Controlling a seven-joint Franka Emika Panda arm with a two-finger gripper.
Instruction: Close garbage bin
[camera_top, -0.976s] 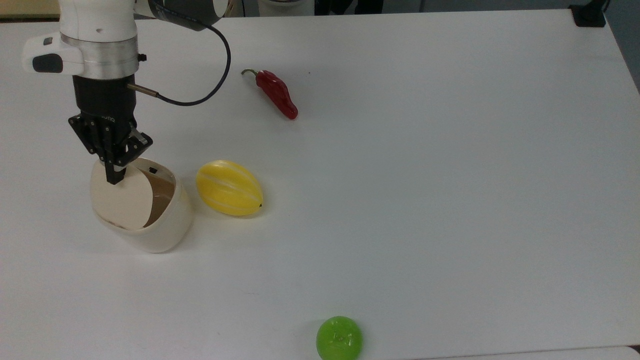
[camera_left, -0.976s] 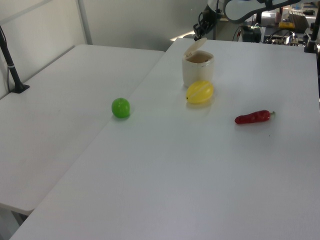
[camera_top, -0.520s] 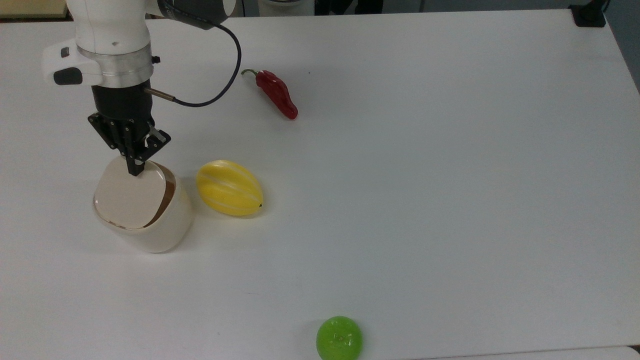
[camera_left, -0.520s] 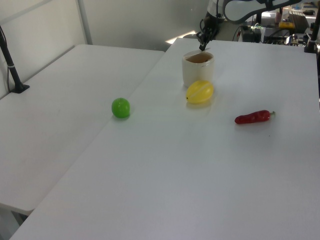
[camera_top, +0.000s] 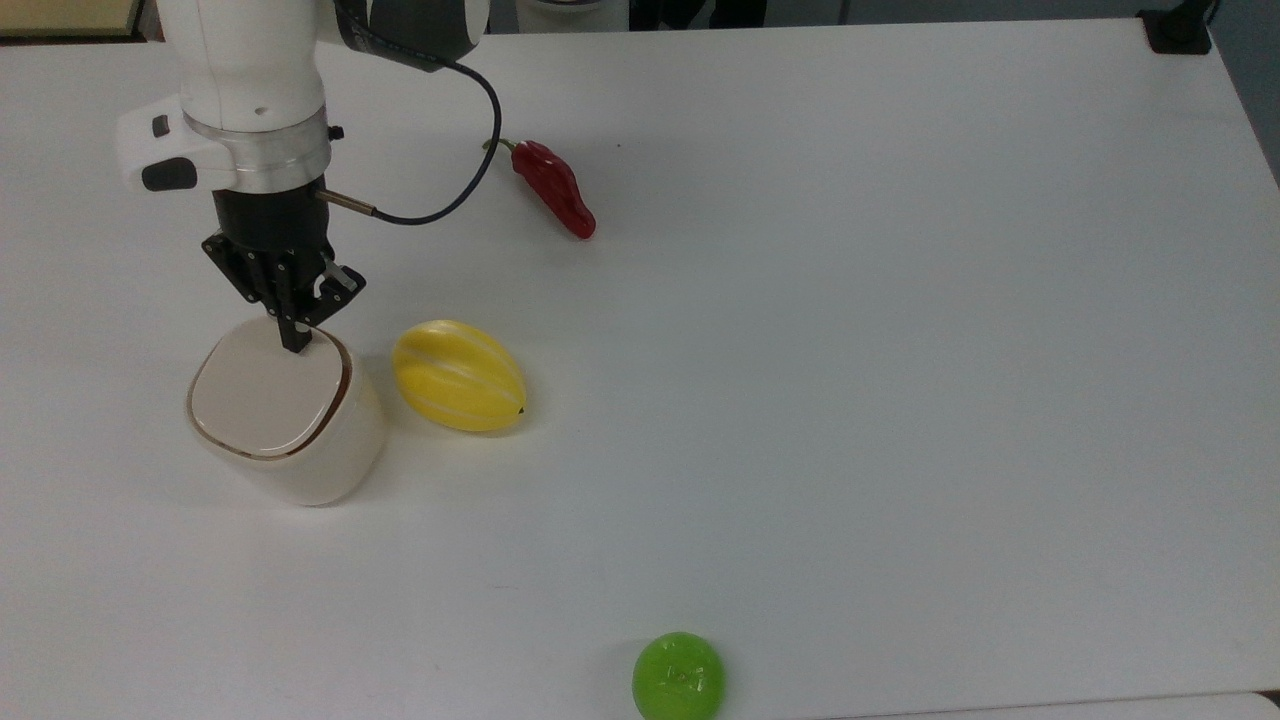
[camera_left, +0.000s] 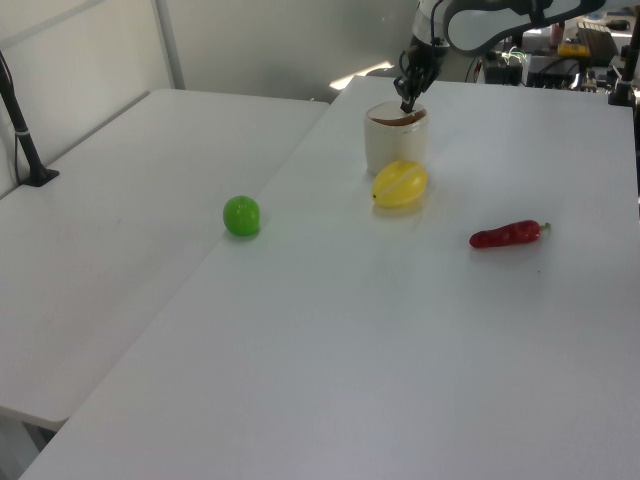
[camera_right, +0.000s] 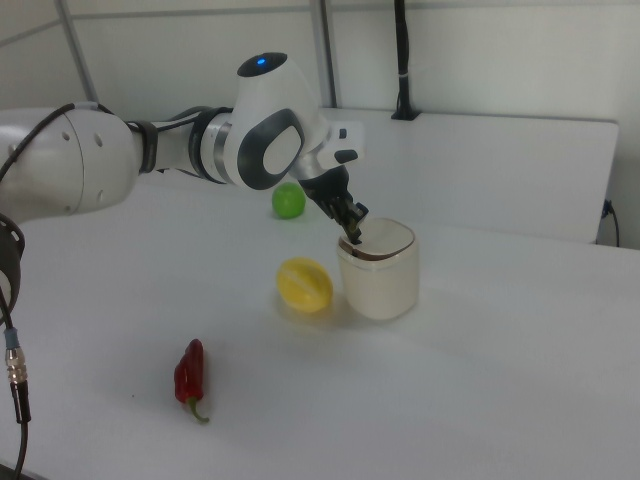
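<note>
Garbage bin stood at the desk's 9 o'clock side in the top view, lid flat. Tool, fingers together as one tip, touched the lid's 12 o'clock edge, probably to press it shut; yellow melon lay just beside

The arm wears glossy white rounded shells with dark grey joint sections and a small blue light on top. A silver metal ring sits above the black gripper, and a thin black cable loops from its side.
</note>
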